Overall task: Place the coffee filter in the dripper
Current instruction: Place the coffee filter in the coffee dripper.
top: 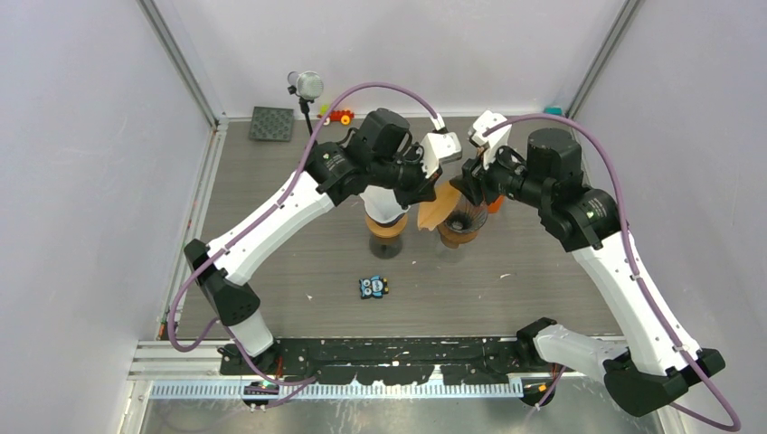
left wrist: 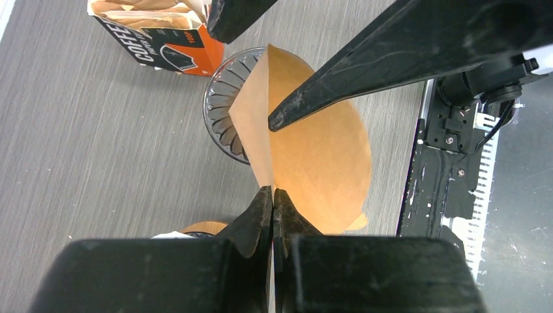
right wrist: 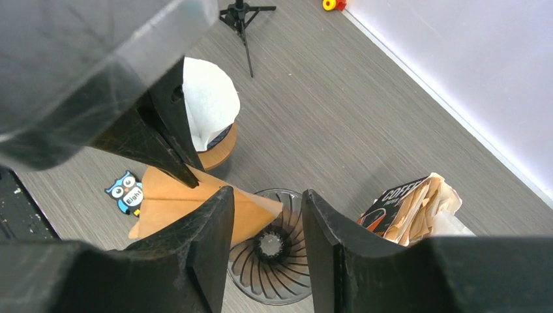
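The left hand (left wrist: 272, 192) was clamped on the coffee filter (left wrist: 319, 163), held just ahead of it, over the dripper (left wrist: 225, 111). The right hand (right wrist: 266, 194) stood with jaws apart by its edge. Closing crookedly could have crumpled it.

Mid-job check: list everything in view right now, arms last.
coffee filter: one, brown, held over the clear dripper
clear dripper: one, ribbed, table centre
second dripper: one, wooden collar, white filter inside, left of the clear one
filter box: one, orange and black, open, beside the clear dripper
owl figure: one, blue, near centre
tripod stand: one, grey head, far left
square mat: one, dark, far left
small toy: one, red and yellow, far edge
left gripper: shut on coffee filter
right gripper: open, above clear dripper
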